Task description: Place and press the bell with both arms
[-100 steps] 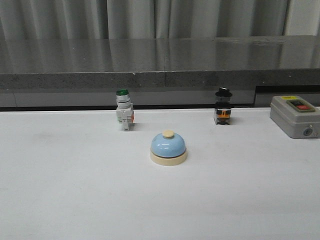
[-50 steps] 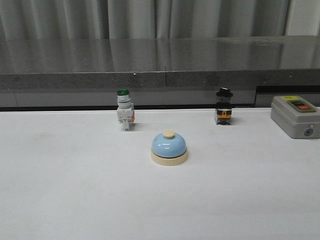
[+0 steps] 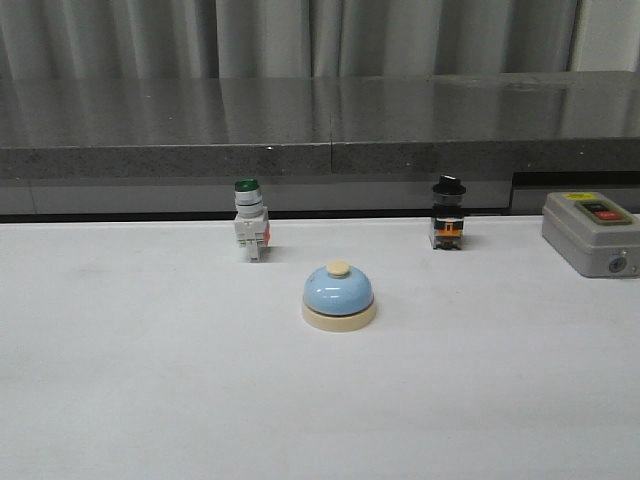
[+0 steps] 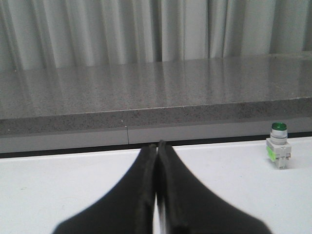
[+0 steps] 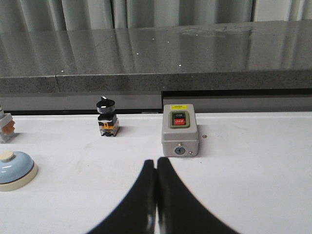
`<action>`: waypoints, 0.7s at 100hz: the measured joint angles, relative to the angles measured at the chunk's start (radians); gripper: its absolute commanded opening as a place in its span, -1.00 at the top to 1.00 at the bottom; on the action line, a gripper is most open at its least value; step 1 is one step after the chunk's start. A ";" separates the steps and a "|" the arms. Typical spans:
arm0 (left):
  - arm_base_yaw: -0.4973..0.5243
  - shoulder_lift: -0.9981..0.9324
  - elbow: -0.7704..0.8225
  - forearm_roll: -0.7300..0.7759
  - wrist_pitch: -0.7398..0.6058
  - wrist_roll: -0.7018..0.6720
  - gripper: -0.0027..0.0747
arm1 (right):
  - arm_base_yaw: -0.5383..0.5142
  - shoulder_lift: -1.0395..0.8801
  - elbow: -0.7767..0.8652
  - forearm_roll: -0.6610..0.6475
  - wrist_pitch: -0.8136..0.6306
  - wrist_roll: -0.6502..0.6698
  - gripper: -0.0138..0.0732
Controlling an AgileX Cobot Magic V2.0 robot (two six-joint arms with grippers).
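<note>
The light-blue bell (image 3: 339,297) with cream base and cream knob stands upright in the middle of the white table. It also shows in the right wrist view (image 5: 13,169), off to one side of the right gripper. No arm shows in the front view. My left gripper (image 4: 156,145) is shut and empty, its black fingers pressed together over the table; the bell is out of that view. My right gripper (image 5: 156,161) is shut and empty, away from the bell.
A green-capped white push-button switch (image 3: 249,232) stands behind the bell to the left and shows in the left wrist view (image 4: 278,151). A black-knobbed switch (image 3: 447,213) stands behind right. A grey box with red and black buttons (image 3: 591,232) sits at far right. A dark stone ledge (image 3: 320,125) runs along the back.
</note>
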 measured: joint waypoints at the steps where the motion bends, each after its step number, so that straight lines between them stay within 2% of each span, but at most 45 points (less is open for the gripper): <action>1: 0.002 0.000 0.000 0.000 0.000 0.000 0.98 | 0.000 0.000 0.000 0.000 0.000 0.000 0.82; 70: 0.006 0.000 0.000 0.007 0.000 -0.034 0.98 | 0.000 0.000 0.000 0.000 0.000 0.000 0.82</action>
